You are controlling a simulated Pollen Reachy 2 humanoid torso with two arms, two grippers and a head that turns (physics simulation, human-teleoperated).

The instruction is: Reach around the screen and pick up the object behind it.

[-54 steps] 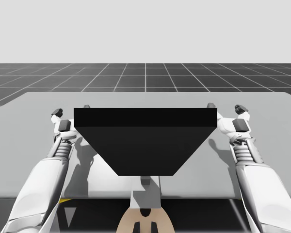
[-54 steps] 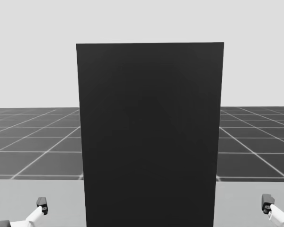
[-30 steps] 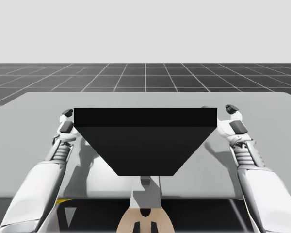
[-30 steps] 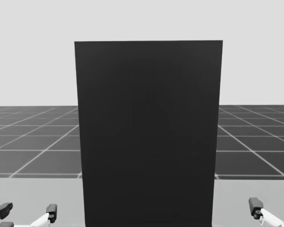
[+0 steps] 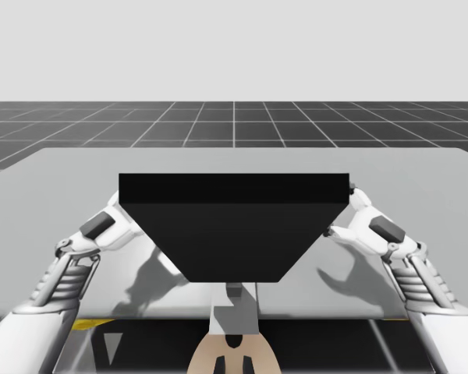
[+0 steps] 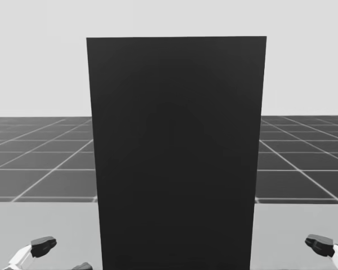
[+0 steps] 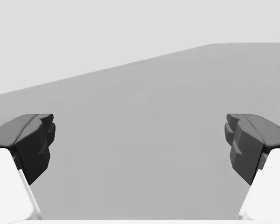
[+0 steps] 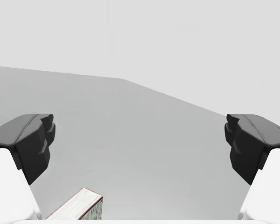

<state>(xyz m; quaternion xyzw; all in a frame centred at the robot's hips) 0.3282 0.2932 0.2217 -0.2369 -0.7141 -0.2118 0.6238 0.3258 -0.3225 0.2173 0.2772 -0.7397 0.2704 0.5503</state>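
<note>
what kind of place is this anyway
Likely a bare simulated test scene: a plain grey table, a black screen standing on it, and a dark grid floor running to a blank horizon.

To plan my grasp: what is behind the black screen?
In the right wrist view, a corner of a pale box lies under my open right gripper. In the head and high views the screen covers all behind it.

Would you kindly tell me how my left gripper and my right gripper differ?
The right gripper has a pale box just ahead, near one finger; the left gripper faces bare table. The left flanks the black screen's left side, the right its right. Both are open.
</note>
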